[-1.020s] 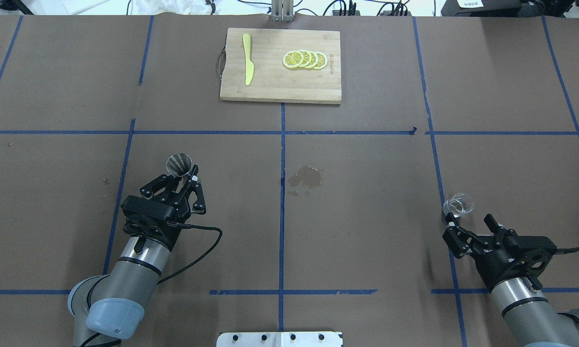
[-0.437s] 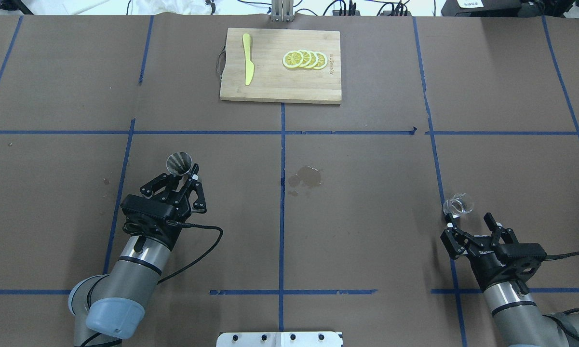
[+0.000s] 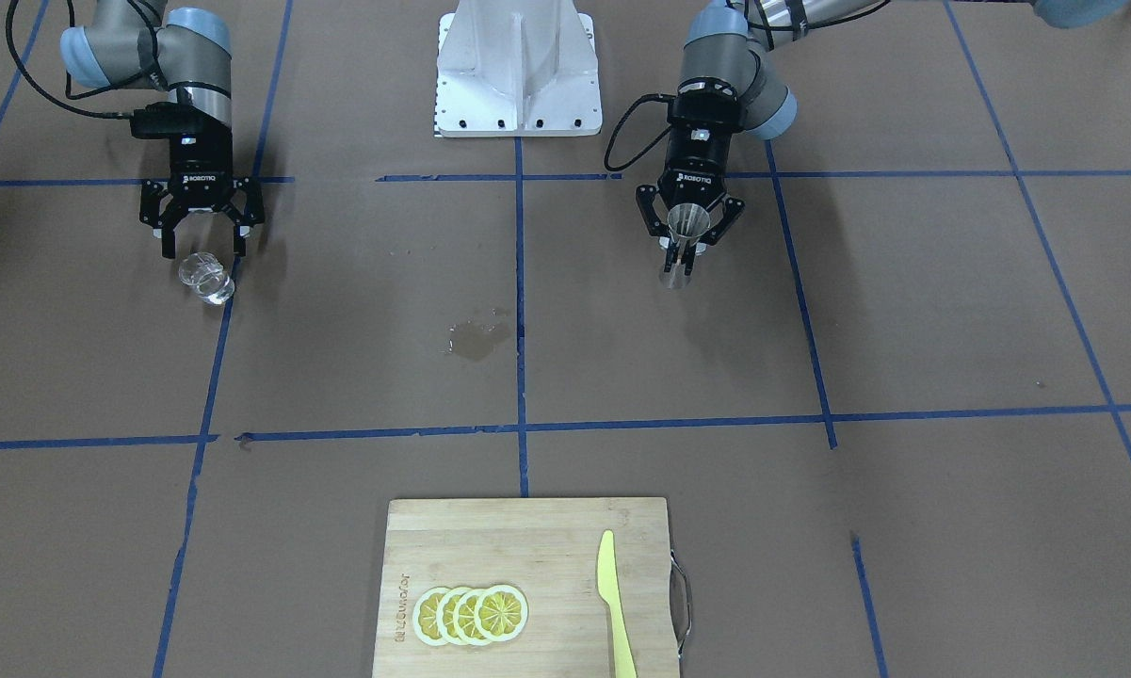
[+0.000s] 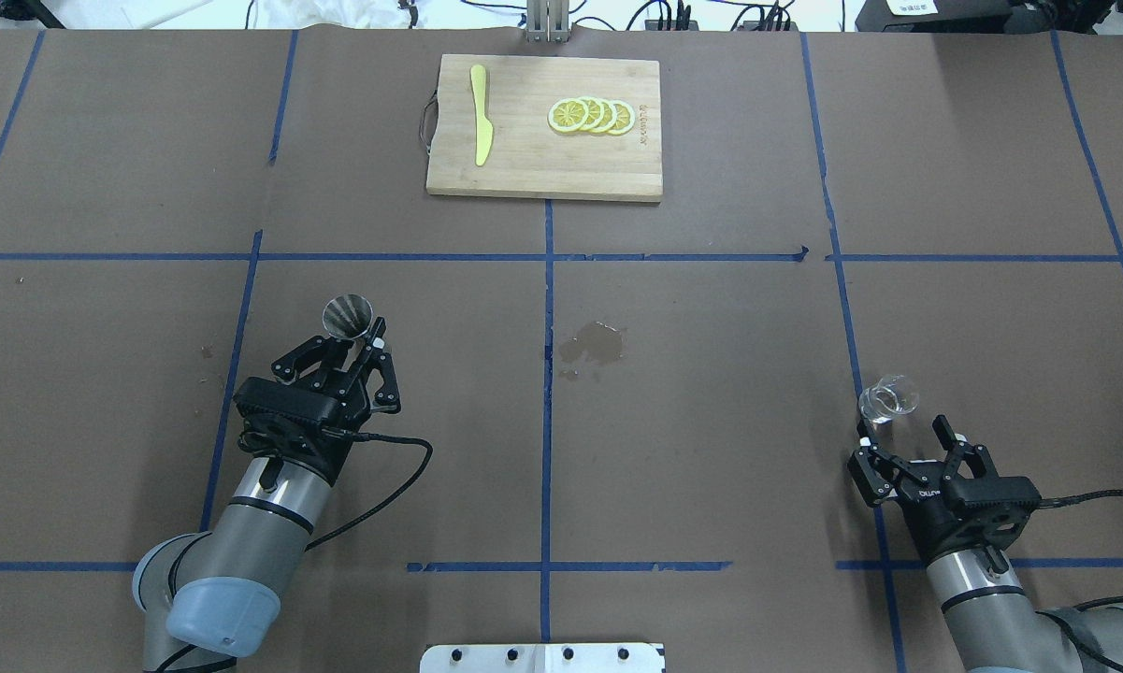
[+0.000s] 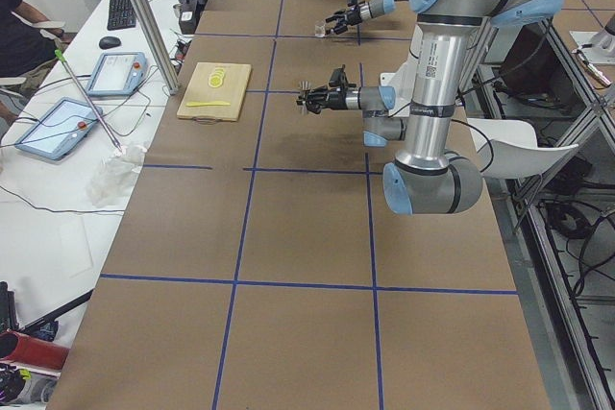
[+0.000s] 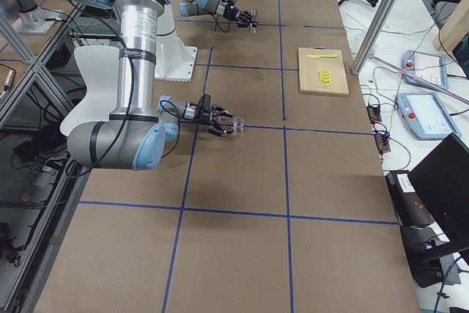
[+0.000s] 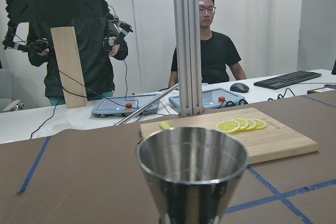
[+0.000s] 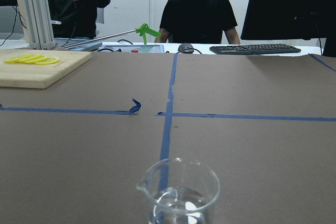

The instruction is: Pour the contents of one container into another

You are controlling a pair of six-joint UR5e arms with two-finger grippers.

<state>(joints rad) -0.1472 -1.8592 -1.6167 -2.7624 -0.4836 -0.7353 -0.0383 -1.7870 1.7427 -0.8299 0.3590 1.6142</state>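
**Glass measuring cup [image 4: 888,400] still ungripped as the right gripper is squared up behind it**

The measuring cup is seen standing upright on the right side of the table [image 4: 711,449], on a blue tape line [image 4: 842,308], with a little clear liquid in its bottom. It has not been moved over the last second. The right gripper [image 4: 900,433] has been turned from a slanted pose to one facing the cup squarely, and has been lowered slightly toward the table. Its jaws are spread wide, with the cup just beyond the fingertips and not between them; no contact is seen.

The jigger [image 4: 347,316] is held at its narrow waist by the closed left gripper [image 4: 355,338], mouth up, on the table's left side and well apart from the cup. Neither has been shifted in that time.

A wet stain [image 4: 594,344] is seen near the table's middle. A cutting board [image 4: 524,164] with lemon slices [image 4: 591,115] and a yellow knife [image 4: 480,112] lies at the far edge.

The change is judged to be alignment for the grasp. The receiving vessel is ready, but the pour cannot be begun until the cup is enclosed, gripped and carried across.
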